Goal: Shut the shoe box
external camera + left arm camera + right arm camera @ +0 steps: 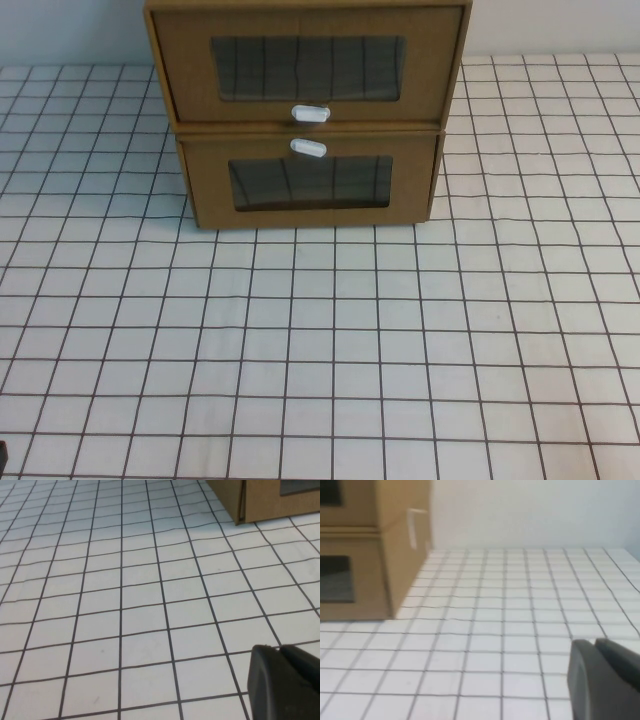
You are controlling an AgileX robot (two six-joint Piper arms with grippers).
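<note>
Shoe box (308, 70) stacked on twin drawer (310, 182); contents unclear. Left gripper (285, 682), right gripper (605, 677) low over table, fingers closed.

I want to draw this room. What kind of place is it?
Probably a robot test table, not a home: a white cloth with black grid lines, two stacked brown cardboard shoe boxes, a plain wall. The left tool and right tool hang low over the cloth.
</note>
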